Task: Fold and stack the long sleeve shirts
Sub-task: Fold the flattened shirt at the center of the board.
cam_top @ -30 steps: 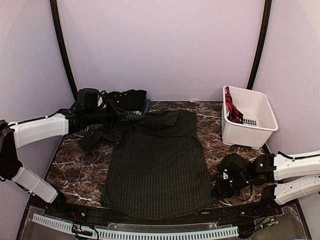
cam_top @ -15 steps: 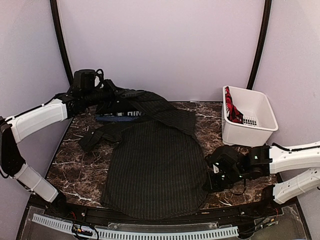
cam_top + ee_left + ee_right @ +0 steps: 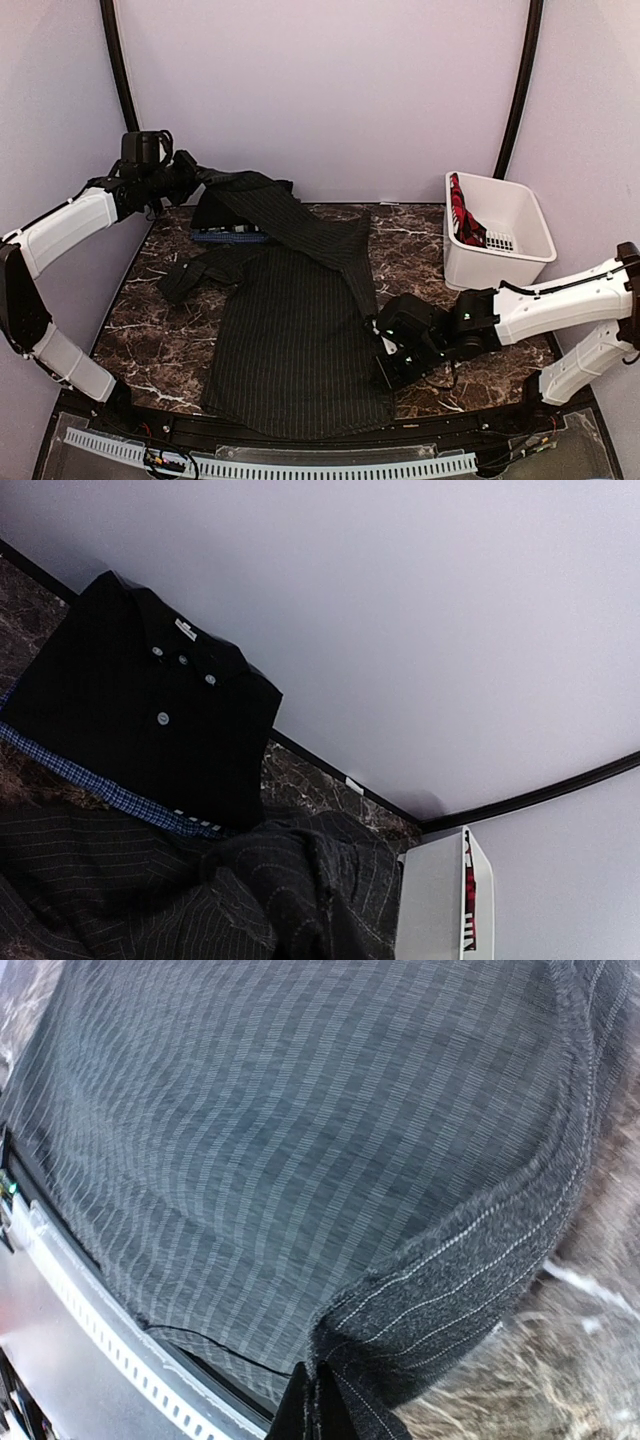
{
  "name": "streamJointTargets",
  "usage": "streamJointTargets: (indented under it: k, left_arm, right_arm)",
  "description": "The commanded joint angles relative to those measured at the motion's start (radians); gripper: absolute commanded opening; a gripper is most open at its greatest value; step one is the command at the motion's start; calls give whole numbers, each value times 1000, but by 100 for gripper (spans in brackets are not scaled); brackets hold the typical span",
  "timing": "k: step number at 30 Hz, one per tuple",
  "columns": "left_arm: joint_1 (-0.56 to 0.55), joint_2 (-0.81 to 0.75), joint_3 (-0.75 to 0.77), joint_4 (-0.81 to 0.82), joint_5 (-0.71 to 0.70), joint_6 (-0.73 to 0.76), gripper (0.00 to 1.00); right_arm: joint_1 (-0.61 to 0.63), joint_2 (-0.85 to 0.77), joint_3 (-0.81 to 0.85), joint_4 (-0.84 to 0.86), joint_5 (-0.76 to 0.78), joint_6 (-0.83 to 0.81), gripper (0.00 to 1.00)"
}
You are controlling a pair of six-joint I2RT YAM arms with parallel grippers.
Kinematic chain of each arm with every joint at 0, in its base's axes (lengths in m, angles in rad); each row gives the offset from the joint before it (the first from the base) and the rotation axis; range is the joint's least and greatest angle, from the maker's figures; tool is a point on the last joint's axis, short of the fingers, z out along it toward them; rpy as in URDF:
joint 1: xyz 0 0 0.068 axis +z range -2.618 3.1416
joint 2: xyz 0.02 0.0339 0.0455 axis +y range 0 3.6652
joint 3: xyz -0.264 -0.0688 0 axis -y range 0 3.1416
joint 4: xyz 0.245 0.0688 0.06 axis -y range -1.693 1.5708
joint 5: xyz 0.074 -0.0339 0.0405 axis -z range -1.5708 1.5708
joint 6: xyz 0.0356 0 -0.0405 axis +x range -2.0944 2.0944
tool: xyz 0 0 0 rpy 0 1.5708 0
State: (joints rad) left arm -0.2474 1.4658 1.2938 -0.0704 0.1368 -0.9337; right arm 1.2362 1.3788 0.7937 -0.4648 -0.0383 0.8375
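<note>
The large black pinstripe shirt (image 3: 290,330) lies spread over the middle of the marble table, one sleeve (image 3: 195,275) bunched at its left. My left gripper (image 3: 190,172) is raised at the back left, shut on the shirt's upper part and holding it in the air; its fingers are hidden in the left wrist view, where the cloth (image 3: 300,880) fills the bottom. My right gripper (image 3: 385,368) is shut on the shirt's right hem, pulled over the shirt body; it also shows in the right wrist view (image 3: 312,1410). A folded plain black shirt (image 3: 150,710) lies on a blue one (image 3: 100,790) at the back.
A white plastic basket (image 3: 480,270) with a red cloth (image 3: 462,215) in it stands at the back right. Bare marble (image 3: 160,350) shows left of the shirt. A perforated white rail (image 3: 300,468) runs along the near edge. Purple walls close in the table.
My left gripper rose and moved back-left, lifting the shirt's upper part off the folded stack. My right gripper moved left with the right hem, folding it over the shirt body.
</note>
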Motion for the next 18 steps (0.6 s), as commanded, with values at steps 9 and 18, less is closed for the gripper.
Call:
streamJointTargets:
  k: [9, 18]
  left_arm:
    - [28, -61, 34, -8, 48, 77, 0]
    - [28, -117, 54, -21, 40, 125, 0]
  right_arm:
    - [9, 156, 110, 141, -166, -119, 0]
    - [9, 183, 108, 163, -217, -125, 0]
